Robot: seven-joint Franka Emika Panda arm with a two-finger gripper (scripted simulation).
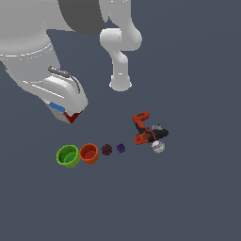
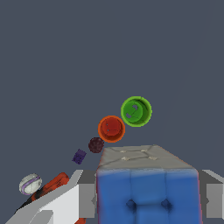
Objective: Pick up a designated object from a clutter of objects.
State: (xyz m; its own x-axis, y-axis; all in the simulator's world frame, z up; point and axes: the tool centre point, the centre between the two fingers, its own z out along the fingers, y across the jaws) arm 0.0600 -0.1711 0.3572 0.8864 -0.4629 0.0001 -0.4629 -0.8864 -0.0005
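The designated object, a puzzle cube [image 1: 60,110] with blue, white and red faces, hangs in the air under the arm's white hand, well above the floor. My gripper [image 1: 66,114] is shut on it. In the wrist view the cube [image 2: 148,188] fills the lower middle, its blue gridded face towards the camera and a pale face above, with a grey finger [image 2: 87,194] pressed to one side and another [image 2: 213,194] to the other. The rest of the clutter lies on the floor below.
On the floor stand a green cup [image 1: 68,156] and an orange cup [image 1: 88,153], then two tiny dark purple pieces [image 1: 107,149] [image 1: 121,148]. A red-black drill [image 1: 143,131] and a white ball [image 1: 158,147] lie at the exterior view's right. The arm's base [image 1: 120,82] stands behind.
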